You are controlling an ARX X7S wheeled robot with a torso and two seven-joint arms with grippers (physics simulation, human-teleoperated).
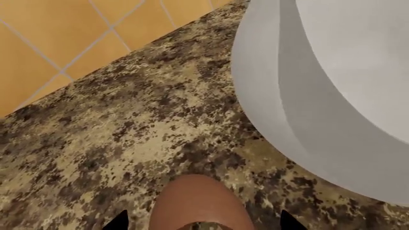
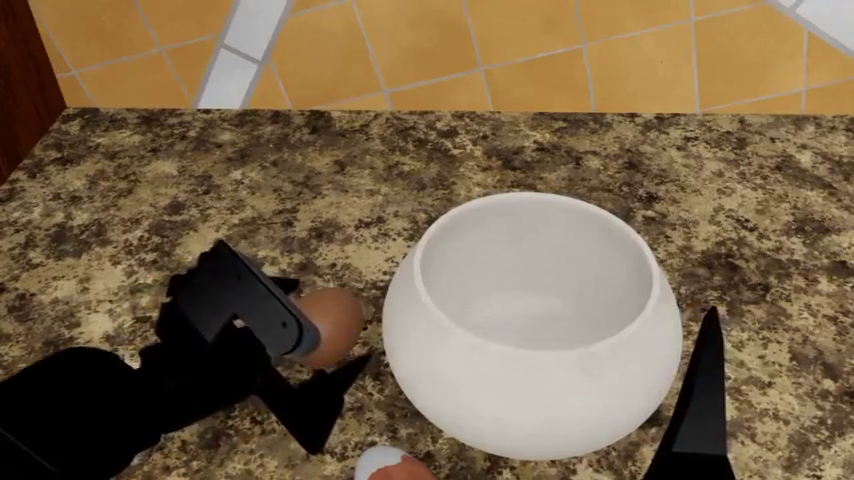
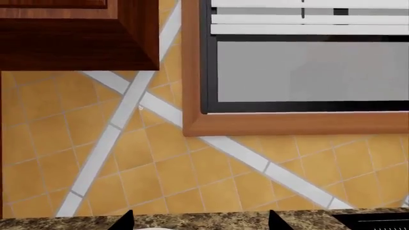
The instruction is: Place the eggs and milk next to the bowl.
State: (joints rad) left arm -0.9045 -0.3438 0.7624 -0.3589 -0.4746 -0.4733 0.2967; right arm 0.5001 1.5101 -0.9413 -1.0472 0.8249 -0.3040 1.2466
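Smooth tan egg (image 2: 327,325) (left hand (image 2: 304,352) open around it) beside bulging white bowl (image 2: 531,325).

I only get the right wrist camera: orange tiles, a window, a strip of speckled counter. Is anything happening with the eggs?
Observer: Yes. In the head view the left gripper has a plain brown egg between its fingers, right beside the white bowl.
Operator: Is that egg inside the bowl?
Observer: No, it is outside, by the bowl's wall, over the speckled counter. The bowl looks empty.
Operator: Any other egg?
Observer: A white-capped egg peeks in at the head view's bottom edge, in front of the bowl.
Operator: And the milk?
Observer: It shows in no view.
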